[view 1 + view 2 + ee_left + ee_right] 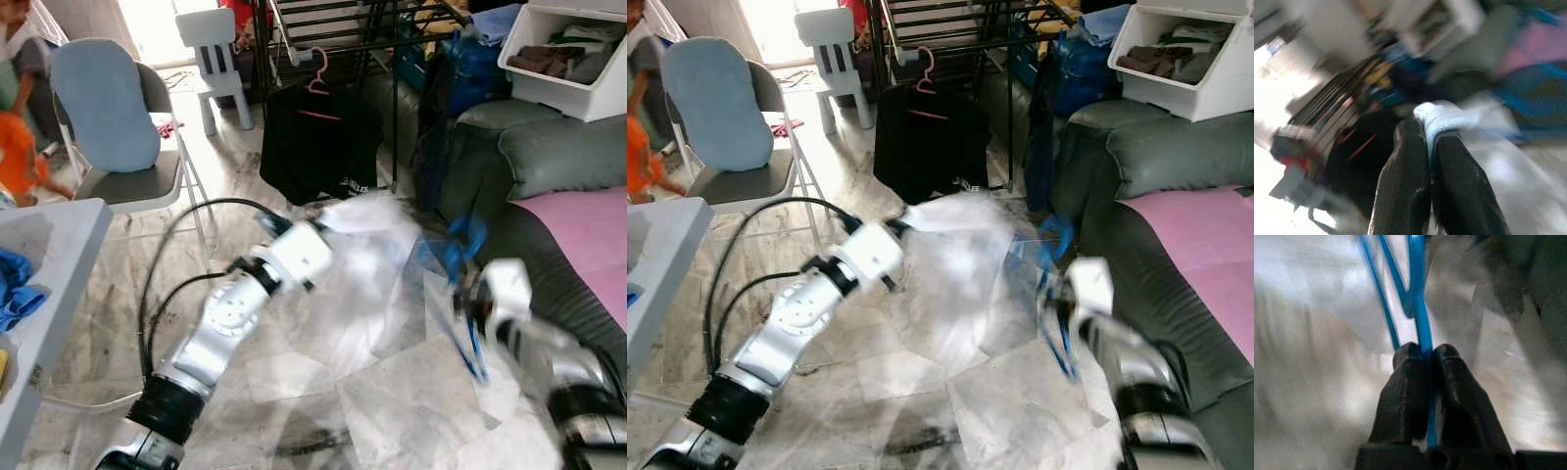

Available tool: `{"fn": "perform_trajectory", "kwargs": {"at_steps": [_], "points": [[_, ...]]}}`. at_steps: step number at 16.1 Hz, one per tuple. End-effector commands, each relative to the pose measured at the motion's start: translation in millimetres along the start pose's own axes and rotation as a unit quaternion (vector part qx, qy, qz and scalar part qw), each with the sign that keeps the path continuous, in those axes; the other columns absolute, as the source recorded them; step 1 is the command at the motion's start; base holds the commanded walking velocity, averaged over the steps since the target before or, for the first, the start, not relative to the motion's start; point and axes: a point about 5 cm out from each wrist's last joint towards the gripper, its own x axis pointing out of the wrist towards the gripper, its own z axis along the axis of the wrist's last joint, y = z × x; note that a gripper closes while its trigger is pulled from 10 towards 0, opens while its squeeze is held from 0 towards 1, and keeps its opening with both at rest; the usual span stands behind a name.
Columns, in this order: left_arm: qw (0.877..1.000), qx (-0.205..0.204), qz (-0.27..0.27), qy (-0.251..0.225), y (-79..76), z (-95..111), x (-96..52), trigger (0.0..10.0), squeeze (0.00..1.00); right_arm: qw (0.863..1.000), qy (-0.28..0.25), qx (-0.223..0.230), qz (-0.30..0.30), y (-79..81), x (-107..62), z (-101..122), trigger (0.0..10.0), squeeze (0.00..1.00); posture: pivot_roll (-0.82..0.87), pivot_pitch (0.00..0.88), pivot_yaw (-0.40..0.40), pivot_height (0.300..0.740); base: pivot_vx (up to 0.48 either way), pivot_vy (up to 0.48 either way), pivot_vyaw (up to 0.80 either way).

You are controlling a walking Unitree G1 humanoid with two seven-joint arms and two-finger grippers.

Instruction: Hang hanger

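Both arms up in front of the robot, heavy motion blur. Left gripper [1422, 147] is clamped on a bunched edge of a white garment [367, 230]; in the left wrist view the cloth sits pinched between the two black fingers [1400, 181]. The garment spreads pale and smeared between the two arms, above the marble floor [392, 411]. Right gripper [1425, 355] is closed on a blue hanger [460, 264]; the right wrist view shows a thin blue bar running between the fingertips, with a second blue bar branching off just beyond them. In the head views the hanger sits at the right edge of the garment, right next to the dark green sofa [549, 157]; whether it's threaded into the cloth, cannot tell, too blurred. Ahead of the robot stands a black drying rack [353, 24] with a black garment [318, 147] hanging from it on a pink hanger [318, 73]. White storage bin [568, 54] with clothes sits on top of the sofa back, pink cover [588, 230] on the seat. To the robot's left: a folding chair [127, 176] with a blue cushion [103, 103], a small white chair [220, 59] further back, and the corner of a white surface [49, 255] with blue cloth [15, 289] on it. A person in orange [20, 152] is at the far left edge.
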Motion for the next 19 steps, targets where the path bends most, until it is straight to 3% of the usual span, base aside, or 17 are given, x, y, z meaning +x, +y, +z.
{"fn": "perform_trajectory", "kwargs": {"at_steps": [1,2,3,4,5,6,9,11,12,14,17,19], "points": [[0.996,0.057,-0.063,0.028,-24.4,-12,-6.9,10.0,0.00,0.988,-0.074,0.133,-0.027,-0.9,2.1,27,10.0,0.00,-0.12,0.000,0.045,0.740,0.000,0.000,0.00],[0.994,0.072,-0.071,0.049,-29.8,-21,-10.0,10.0,0.00,0.989,-0.078,0.125,0.034,18.8,5.8,35,10.0,0.00,-0.12,0.000,0.047,0.740,0.000,0.000,0.00],[0.994,0.064,-0.070,0.050,-31.0,-23,-11.1,10.0,0.00,0.991,-0.082,0.074,0.074,35.5,7.2,42,10.0,0.00,-0.12,0.000,0.046,0.740,0.000,0.000,0.00],[0.995,0.040,-0.050,0.083,-28.5,-32,-10.3,10.0,0.00,0.988,-0.073,0.031,0.132,56.6,7.5,45,10.0,0.00,-0.12,0.000,0.045,0.740,0.000,0.000,0.00],[0.994,0.045,-0.059,0.083,-30.2,-32,-10.0,10.0,0.00,0.985,-0.073,-0.008,0.155,64.6,6.5,45,10.0,0.00,-0.12,0.000,0.046,0.740,0.000,0.000,0.00],[0.994,0.044,-0.067,0.079,-34.2,-31,-9.0,10.0,0.00,0.986,-0.069,-0.017,0.148,65.4,7.3,45,10.0,0.00,-0.12,0.000,0.045,0.740,0.000,0.000,0.00],[0.997,0.045,-0.039,0.046,-36.9,-17,2.0,10.0,0.00,0.976,0.013,-0.068,0.208,77.2,3.5,19,10.0,0.00,-0.12,0.000,0.048,0.740,0.000,0.000,0.00],[0.998,0.019,0.045,0.029,-15.8,-6,12.2,10.0,0.00,0.942,0.075,-0.148,0.293,86.9,-16.0,-13,10.0,0.00,-0.13,0.000,0.048,0.740,0.000,0.000,0.00],[0.996,0.012,0.082,0.026,-2.1,-5,13.5,10.0,0.00,0.925,0.105,-0.205,0.303,79.1,-23.6,-28,10.0,0.00,-0.13,0.000,0.048,0.740,0.000,0.000,0.00],[0.989,-0.007,0.144,0.029,23.1,-6,13.0,10.0,0.00,0.912,0.151,-0.254,0.284,52.4,-33.1,-46,10.0,0.00,-0.13,0.000,0.049,0.740,0.000,0.000,0.00],[0.986,0.000,0.165,0.039,37.8,-13,8.9,10.0,0.00,0.912,0.180,-0.267,0.254,25.5,-41.8,-50,10.0,0.00,-0.14,0.000,0.053,0.740,0.000,0.000,0.00],[0.985,0.018,0.165,0.048,42.2,-20,3.9,10.0,0.00,0.924,0.183,-0.272,0.198,4.8,-41.6,-45,10.0,0.00,-0.14,0.000,0.054,0.740,0.000,0.000,0.00]]}}
